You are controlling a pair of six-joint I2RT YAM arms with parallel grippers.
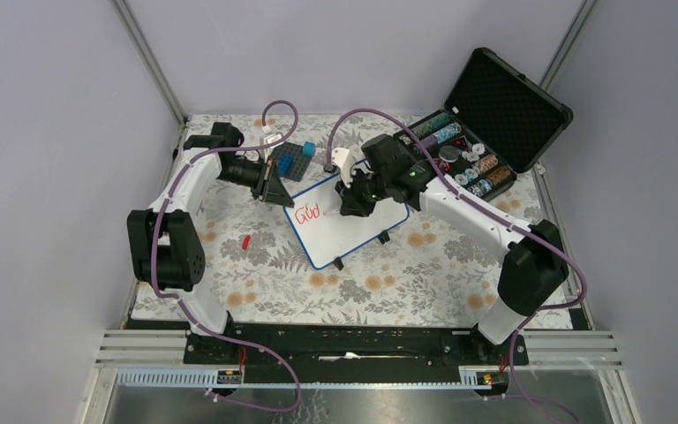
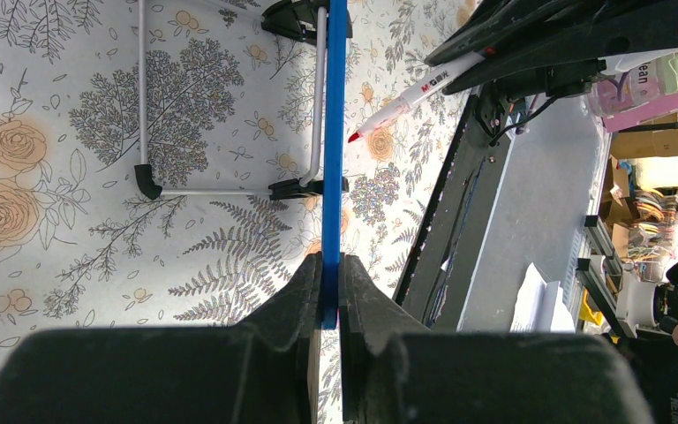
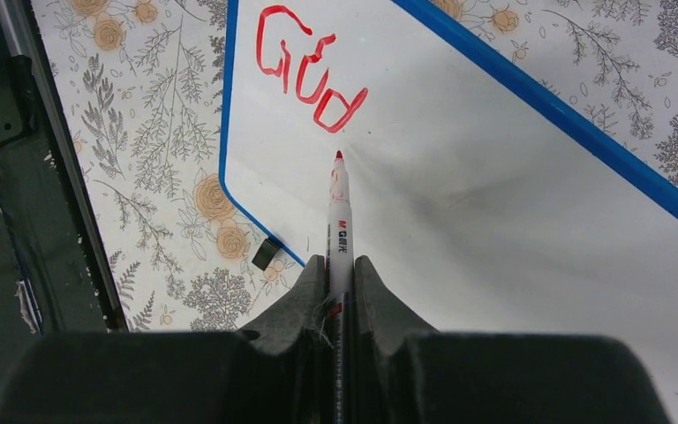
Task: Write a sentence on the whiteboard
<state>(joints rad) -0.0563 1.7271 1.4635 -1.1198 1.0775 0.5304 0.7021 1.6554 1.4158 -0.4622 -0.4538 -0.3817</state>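
Closest to the arm bases, a small red piece (image 1: 245, 241) lies alone on the flower-patterned table cover (image 1: 406, 283), a little to the left of the whiteboard (image 1: 357, 234). That board sits mid-table, turned at a slant, its two black feet at its nearer long edge. Red letters (image 3: 311, 81) reading roughly "Good" stand near its left end; the rest of the white face is bare. The right gripper (image 3: 340, 274) is clenched on a red-tipped marker (image 3: 339, 216), which points at the board with its tip just short of the last letter; whether the tip touches the surface cannot be told. At the board's far left corner the left gripper (image 2: 330, 296) is clamped on the blue rim, one finger on each face, and the left wrist camera sees the board edge-on. Just beyond that corner stands a blue studded block (image 1: 296, 162). Farthest off, at the right rear, an open black case (image 1: 508, 106) holds rows of chips.
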